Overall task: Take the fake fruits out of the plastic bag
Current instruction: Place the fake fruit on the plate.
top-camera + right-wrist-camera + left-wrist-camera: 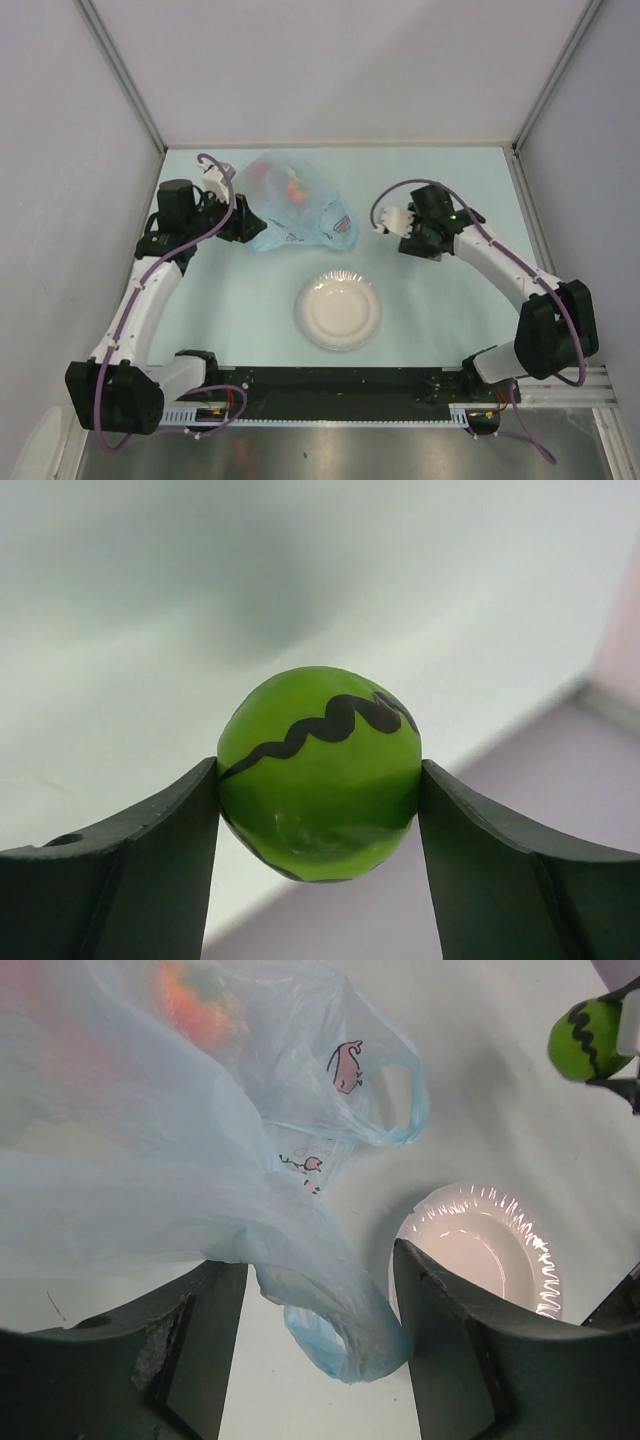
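The light-blue plastic bag [297, 212] lies at the table's back left; an orange-red fruit [293, 188] shows through it. In the left wrist view the bag [150, 1160] fills the upper left, with the orange fruit [195, 1005] blurred inside. My left gripper [238, 222] is at the bag's left edge. Its jaws [315, 1260] stand wide apart, with loose bag film and a loop handle hanging between them, unsqueezed. My right gripper [392, 220] hovers right of the bag. It [318, 780] is shut on a green ball fruit [318, 770] with dark wavy stripes, also visible as the green fruit [585, 1040].
A white paper plate [338, 310] sits in front of the bag, midway between the arms, and shows as the plate [480, 1250] beside my left fingers. White enclosure walls ring the table.
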